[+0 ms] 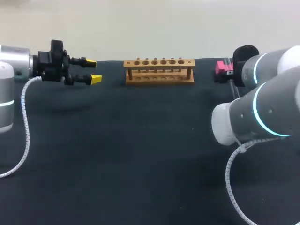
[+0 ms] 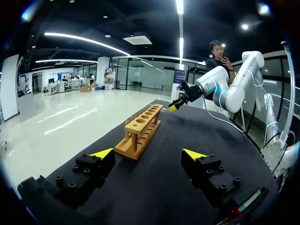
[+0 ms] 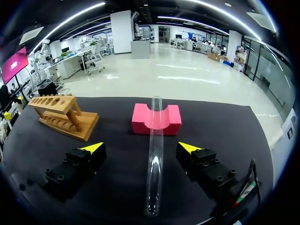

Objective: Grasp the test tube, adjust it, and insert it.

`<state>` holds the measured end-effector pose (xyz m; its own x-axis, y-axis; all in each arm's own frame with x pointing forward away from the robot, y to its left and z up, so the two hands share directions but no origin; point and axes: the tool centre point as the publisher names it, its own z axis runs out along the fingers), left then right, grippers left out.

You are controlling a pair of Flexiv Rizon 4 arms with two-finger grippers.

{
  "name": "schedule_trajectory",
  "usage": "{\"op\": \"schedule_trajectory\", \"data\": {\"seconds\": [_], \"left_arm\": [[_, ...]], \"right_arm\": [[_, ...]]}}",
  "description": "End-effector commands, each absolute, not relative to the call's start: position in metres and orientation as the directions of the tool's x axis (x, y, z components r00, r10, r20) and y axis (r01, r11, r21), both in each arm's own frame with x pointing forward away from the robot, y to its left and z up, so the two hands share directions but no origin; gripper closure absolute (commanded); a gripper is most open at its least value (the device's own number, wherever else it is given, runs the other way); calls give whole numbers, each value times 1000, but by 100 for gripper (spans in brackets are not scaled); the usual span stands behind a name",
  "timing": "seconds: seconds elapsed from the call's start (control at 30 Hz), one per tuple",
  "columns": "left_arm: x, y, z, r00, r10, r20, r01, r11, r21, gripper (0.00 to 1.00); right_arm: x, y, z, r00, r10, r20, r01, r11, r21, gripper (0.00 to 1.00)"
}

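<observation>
Test tube [image 3: 154, 159] ungrasped, propped on pink block [image 3: 156, 119] | right claw [image 3: 140, 148] released astride it; left claw [image 2: 148, 153] released | grasp, adjustment, rack [image 1: 159, 70] insertion outstanding

A dark surface [image 1: 140, 154] spans the scene. A pink block [image 3: 140, 123] with a U-shaped notch cut in its top sits near the surface's far right edge.

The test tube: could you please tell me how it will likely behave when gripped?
The test tube looks like clear glass, so probably stiff, smooth and fragile under a hard squeeze. It is round and leans from the pink block to the table, so a nudge may roll it.
</observation>
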<state>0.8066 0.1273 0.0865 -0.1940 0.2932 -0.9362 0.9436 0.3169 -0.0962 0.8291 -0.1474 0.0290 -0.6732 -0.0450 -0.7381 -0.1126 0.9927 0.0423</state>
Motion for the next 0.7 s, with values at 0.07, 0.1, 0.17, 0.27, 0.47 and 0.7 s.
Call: {"op": "schedule_trajectory", "data": {"seconds": [0.07, 0.1, 0.17, 0.27, 0.47, 0.7], "left_arm": [[806, 128, 86, -191, 291, -938, 944, 316, -94, 0], [806, 128, 86, -191, 291, -938, 944, 316, -94, 0], [806, 128, 86, -191, 291, -938, 944, 316, -94, 0], [806, 128, 86, -191, 291, -938, 944, 316, -94, 0], [806, 128, 86, -191, 291, -938, 944, 316, -94, 0], [806, 128, 86, -191, 291, -938, 944, 316, -94, 0]], "right_arm": [[837, -147, 23, -678, -48, -734, 87, 986, -144, 0], [838, -148, 21, -679, -48, -732, 84, 986, -143, 0], [840, -149, 19, -683, -47, -729, 74, 988, -133, 0], [842, -151, 15, -686, -47, -726, 65, 990, -125, 0], [847, -156, 12, -684, -16, -729, 66, 994, -84, 0], [850, -159, 9, -683, -16, -730, 50, 996, -69, 0]]}}
